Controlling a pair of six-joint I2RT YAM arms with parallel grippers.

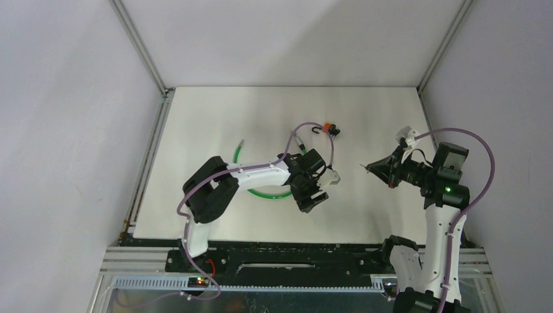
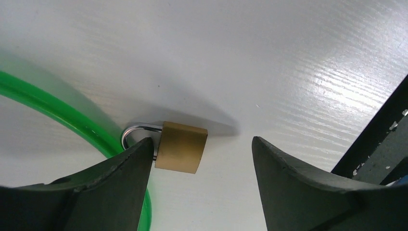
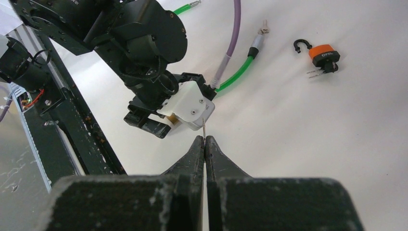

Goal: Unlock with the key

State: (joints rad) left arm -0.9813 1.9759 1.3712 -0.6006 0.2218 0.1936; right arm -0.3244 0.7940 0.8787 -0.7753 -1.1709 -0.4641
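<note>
Left gripper [image 2: 201, 143]: jaws spread, nothing grasped. It is lowered over the brass padlock [image 2: 181, 147], with one finger [image 2: 120, 178] close against the shackle side and the other clear of the body. Judged purpose: to pinch the lock and steady it for key entry.

Brass padlock: lies flat on the white table [image 2: 269, 57]. Its shackle [image 2: 136, 129] is closed and lies against the green cable [image 2: 45, 101]. The keyway is not visible.

Right gripper [image 3: 204, 142]: clenched on the key [image 3: 204, 129], a thin metal blade seen edge-on, its tip projecting forward toward the left arm. It is held aloft, well apart from the brass padlock, apparently in reserve until the lock is braced.

Orange padlock [image 3: 323, 54]: on the far part of the table, shackle sprung open, what look like keys at its side. Judged not in play.

Status: key not yet inserted, and grasping the lock looks like the step in hand.
</note>
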